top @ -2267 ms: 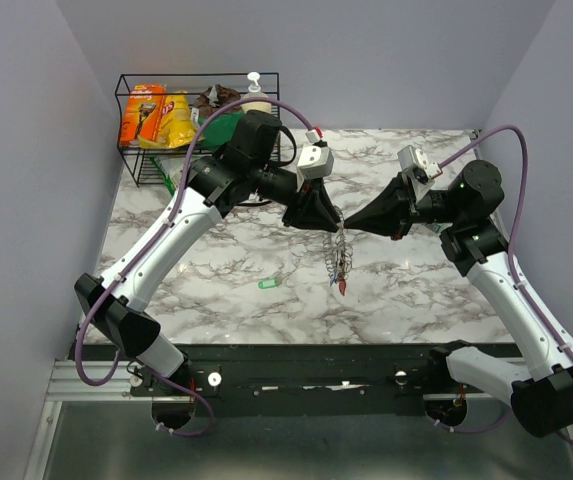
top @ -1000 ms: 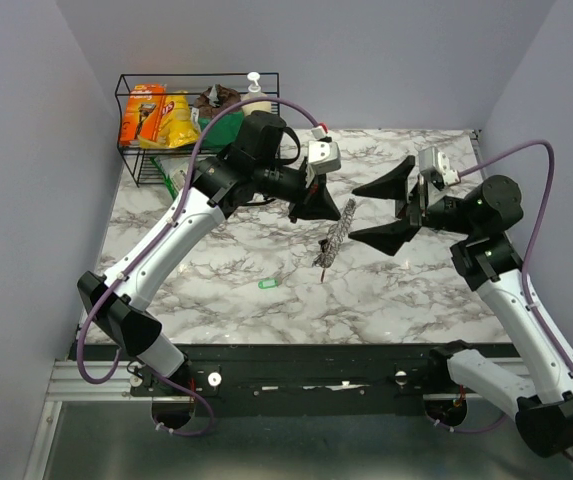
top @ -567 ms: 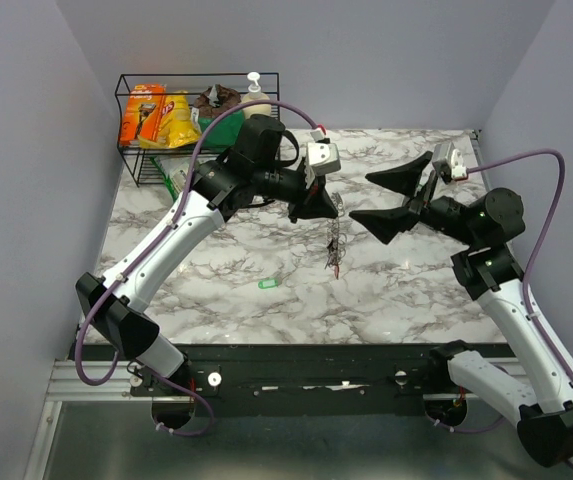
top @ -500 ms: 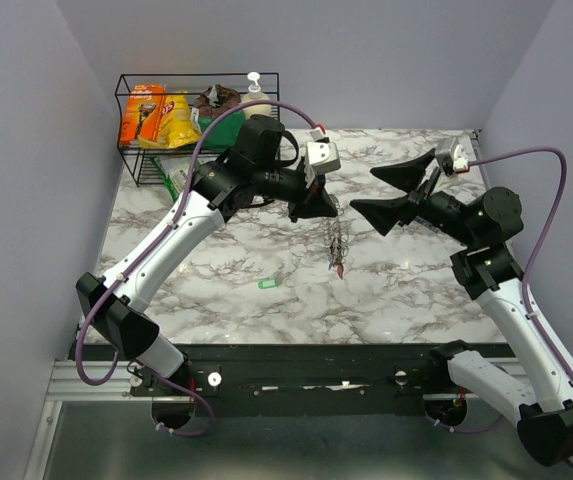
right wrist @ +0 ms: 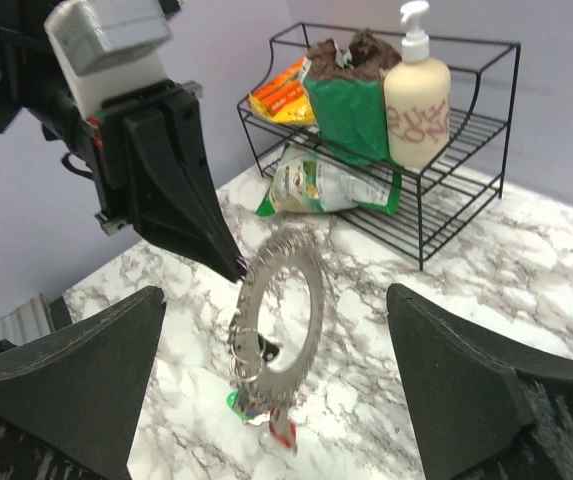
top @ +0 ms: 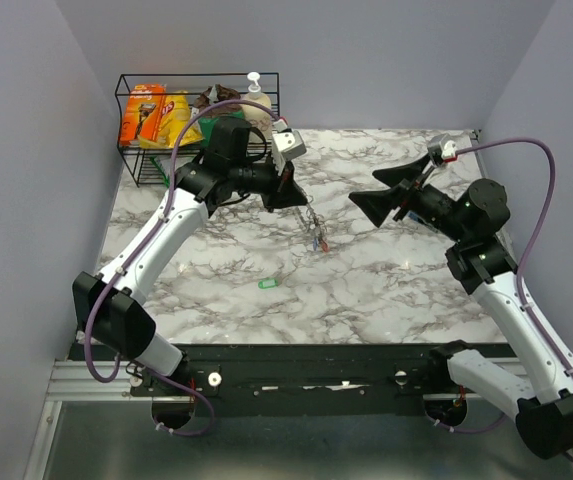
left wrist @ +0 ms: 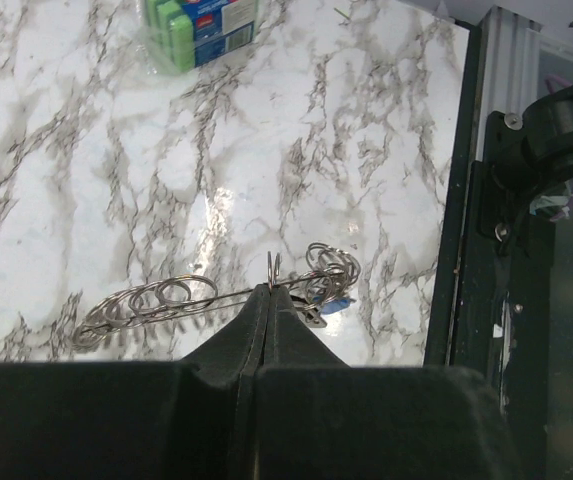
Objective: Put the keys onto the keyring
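Note:
The keyring [top: 312,226], a grey ring crowded with small loops, hangs on edge above the marble from my left gripper [top: 294,196], which is shut on its top rim. In the right wrist view the keyring [right wrist: 284,318] faces me, with a red key [right wrist: 284,432] and a blue key [right wrist: 234,402] dangling at its bottom. The left wrist view shows the keyring [left wrist: 186,298] and a blue key [left wrist: 337,305] past my left gripper [left wrist: 268,290]. My right gripper [top: 363,190] stands wide open to the right of the ring, apart from it. A loose green key [top: 269,284] lies on the table.
A black wire rack [top: 141,165] at the back left holds snack packets and a soap bottle [top: 256,95]; the rack [right wrist: 466,215] stands behind the ring in the right wrist view. A green packet [left wrist: 198,20] lies on the rack's lower shelf. The table's metal rail [left wrist: 506,120] runs along the near edge.
My left arm has carried the keyring back and left, toward the rack. My right gripper, earlier at the ring, has opened wide and drawn away to the right.

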Tool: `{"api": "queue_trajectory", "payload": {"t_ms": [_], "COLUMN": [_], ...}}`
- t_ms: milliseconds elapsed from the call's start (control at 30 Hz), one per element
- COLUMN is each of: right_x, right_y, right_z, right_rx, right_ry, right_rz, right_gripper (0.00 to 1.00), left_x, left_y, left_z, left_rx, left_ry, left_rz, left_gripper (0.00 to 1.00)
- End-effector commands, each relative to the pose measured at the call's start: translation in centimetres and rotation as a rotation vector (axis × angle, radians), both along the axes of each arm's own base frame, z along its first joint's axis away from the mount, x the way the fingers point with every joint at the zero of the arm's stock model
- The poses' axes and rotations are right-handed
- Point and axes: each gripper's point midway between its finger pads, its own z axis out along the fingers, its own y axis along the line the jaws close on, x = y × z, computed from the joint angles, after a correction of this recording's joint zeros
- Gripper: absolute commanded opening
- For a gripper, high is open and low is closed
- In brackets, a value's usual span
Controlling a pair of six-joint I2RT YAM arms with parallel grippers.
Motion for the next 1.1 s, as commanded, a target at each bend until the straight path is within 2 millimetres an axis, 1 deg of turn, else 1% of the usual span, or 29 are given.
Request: {"api": "queue_trajectory", "payload": {"t_ms": [0,33,100,133,200,233,267,300,333,400,433,467,500,533,567,600,633,667,700,733,767,800,833,867,900,933,967,1033,1067], "right_x": [0.4,0.5,0.0,0.1,-0.1,-0.2,-0.4,-0.4,-0.5,-0.7,-1.0,-1.7,-1.5,-1.8,-2.6,-2.6,-3.0,-3.6,-3.5,-3.8,-4.3,-4.0,-3.9,-4.2,-3.7,-3.7,-4.1,-3.8,-4.0], "right_y": [0.7,1.1,1.7,2.0,2.4,2.5,3.0,3.0,3.2,4.1,4.5,5.5,5.9,6.4,7.5,8.0,8.3,9.3,9.5,9.9,10.6,10.6,10.7,11.1,11.1,11.2,11.7,12.2,12.5], "right_z": [-3.6,-4.5,-5.5,-6.3,-7.6,-8.3,-9.2,-10.4,-11.2,-12.8,-13.6,-14.3,-15.7,-16.4,-17.0,-18.7,-19.6,-20.1,-20.9,-22.0,-22.5,-23.0,-24.3,-24.9,-25.4,-25.9,-27.1,-27.4,-28.4], "right_rx": [-0.056,-0.069,-0.077,-0.083,-0.097,-0.109,-0.133,-0.156,-0.175,-0.222,-0.242,-0.266,-0.294,-0.318,-0.35,-0.39,-0.421,-0.448,-0.471,-0.494,-0.506,-0.521,-0.55,-0.57,-0.595,-0.618,-0.654,-0.678,-0.693], "right_ry": [0.136,0.157,0.186,0.215,0.254,0.269,0.274,0.303,0.32,0.343,0.364,0.371,0.403,0.421,0.423,0.456,0.481,0.485,0.499,0.526,0.534,0.54,0.564,0.573,0.572,0.577,0.587,0.59,0.614], "right_rz": [0.04,0.063,0.12,0.136,0.159,0.163,0.177,0.161,0.159,0.169,0.179,0.207,0.201,0.207,0.24,0.233,0.236,0.255,0.236,0.242,0.254,0.231,0.218,0.212,0.182,0.171,0.175,0.152,0.155], "right_gripper": [1.0,1.0,1.0,1.0,1.0,1.0,1.0,1.0,1.0,1.0,1.0,1.0,1.0,1.0,1.0,1.0,1.0,1.0,1.0,0.99,0.99,0.98,0.95,0.94,0.93,0.92,0.92,0.9,0.89], "left_x": [0.1,0.2,0.1,-0.1,-0.2,-0.5,-0.6,-0.8,-1.0,-1.1,-1.3,-1.5,-1.4,-1.5,-1.6,-1.4,-1.3,-1.4,-1.1,-1.0,-0.7,-0.6,-0.6,-0.6,-0.3,-0.4,-0.4,-0.2,-0.2], "left_y": [1.9,2.8,3.5,3.9,4.9,5.4,6.0,6.2,6.7,7.6,8.0,8.3,8.8,9.2,9.6,10.0,10.7,11.1,11.5,12.2,13.0,13.4,13.7,14.1,14.2,14.4,14.6,15.2,15.4], "left_z": [2.4,2.2,1.7,1.0,0.9,0.0,0.1,0.0,-1.1,-1.1,-2.0,-1.7,-1.8,-2.5,-2.3,-2.3,-3.1,-3.0,-3.0,-3.6,-3.7,-3.9,-4.7,-4.8,-4.8,-5.1,-5.1,-5.4,-5.2], "left_rx": [-0.033,-0.028,-0.022,-0.014,-0.014,-0.004,-0.007,-0.01,0.002,0.006,0.018,0.013,0.013,0.02,0.019,0.017,0.023,0.015,0.008,0.011,0.01,0.01,0.013,0.01,0.004,0.006,0.009,0.025,0.024], "left_ry": [-0.1,-0.098,-0.095,-0.084,-0.094,-0.076,-0.086,-0.093,-0.078,-0.099,-0.085,-0.098,-0.105,-0.093,-0.104,-0.115,-0.103,-0.11,-0.118,-0.108,-0.109,-0.11,-0.097,-0.102,-0.116,-0.111,-0.116,-0.117,-0.129], "left_rz": [0.056,0.078,0.084,0.089,0.115,0.122,0.138,0.143,0.157,0.191,0.208,0.219,0.237,0.253,0.277,0.295,0.319,0.33,0.352,0.373,0.401,0.417,0.427,0.442,0.458,0.465,0.474,0.51,0.524], "left_gripper": [0.0,0.0,0.0,0.0,0.0,0.0,0.0,0.0,0.0,0.0,0.0,0.0,0.0,0.0,0.0,0.0,0.0,0.0,0.0,0.0,0.0,0.0,0.0,0.0,0.0,0.0,0.0,0.0,0.0]}}
